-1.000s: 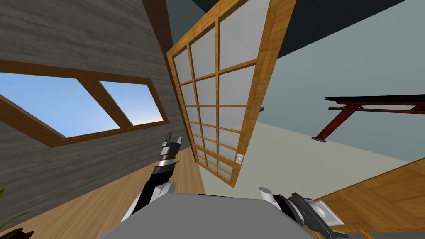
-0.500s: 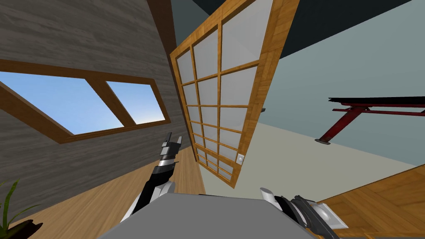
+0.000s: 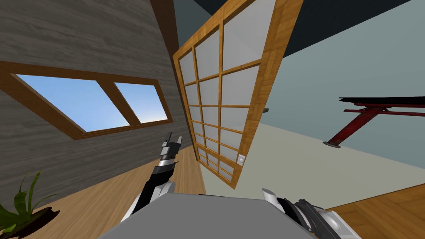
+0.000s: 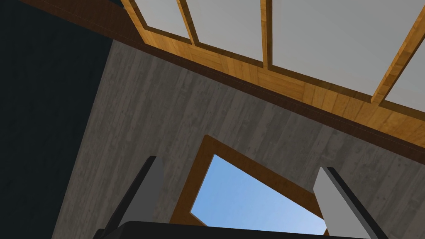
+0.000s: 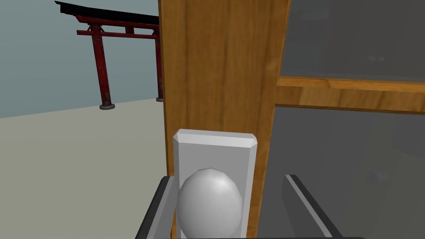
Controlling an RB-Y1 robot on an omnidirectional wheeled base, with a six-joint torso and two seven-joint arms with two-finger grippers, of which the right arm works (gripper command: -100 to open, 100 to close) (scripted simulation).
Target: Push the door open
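Note:
A wooden door with a lattice of pale panes stands swung partly open at the middle, a small grey plate near its free edge. My left gripper is open beside its hinge side, in front of the grey plank wall, touching nothing. In the left wrist view the left gripper is empty. At lower right, my right gripper is at a second wooden door. The right gripper is open, with that door's round grey knob and plate between its fingers, close to one finger.
A red gate stands outside on pale ground past the doorway. A wood-framed window is in the wall on my left. A potted plant sits on the wooden floor at the lower left.
The whole head picture has slid right, so I have turned or moved. The plant has come further into view, and the wooden door at lower right takes up less room. My left arm keeps its pose; the right arm has shifted a little toward the lower right.

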